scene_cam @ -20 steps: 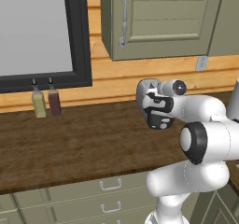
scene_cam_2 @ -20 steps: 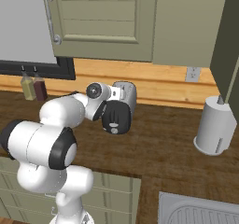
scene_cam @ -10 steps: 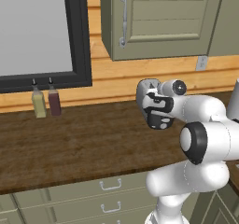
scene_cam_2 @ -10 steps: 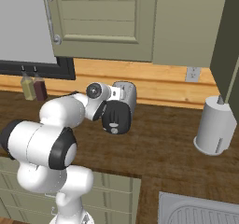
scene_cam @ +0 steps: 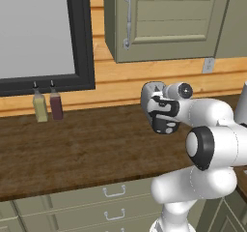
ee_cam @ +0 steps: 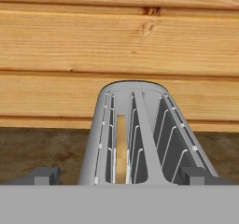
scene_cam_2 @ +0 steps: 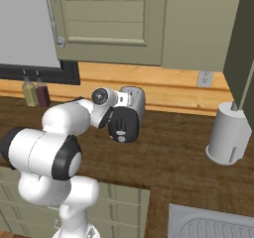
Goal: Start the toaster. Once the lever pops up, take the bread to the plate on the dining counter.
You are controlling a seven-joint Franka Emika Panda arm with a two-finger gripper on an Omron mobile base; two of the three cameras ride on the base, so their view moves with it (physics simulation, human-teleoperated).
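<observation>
The silver toaster (ee_cam: 140,134) stands on the wood counter against the plank wall, its two slots facing the hand view. A pale tan slice of bread (ee_cam: 121,146) sits upright deep in the left slot. My gripper (ee_cam: 119,177) is open, with one dark fingertip (ee_cam: 44,174) left of the toaster and the other at its right. From the left base view the hand (scene_cam: 163,116) covers the front of the toaster (scene_cam: 150,92). The right base view has the hand (scene_cam_2: 123,125) just before the toaster (scene_cam_2: 135,100). The plate and the dining counter are out of view.
Two small bottles (scene_cam: 47,106) stand at the wall under the black-framed window. A white paper towel roll (scene_cam_2: 227,135) is at the right, with a sink (scene_cam_2: 213,224) at the near right. A wall cabinet (scene_cam: 159,21) hangs above the toaster. Drawers (scene_cam: 113,202) run below the counter.
</observation>
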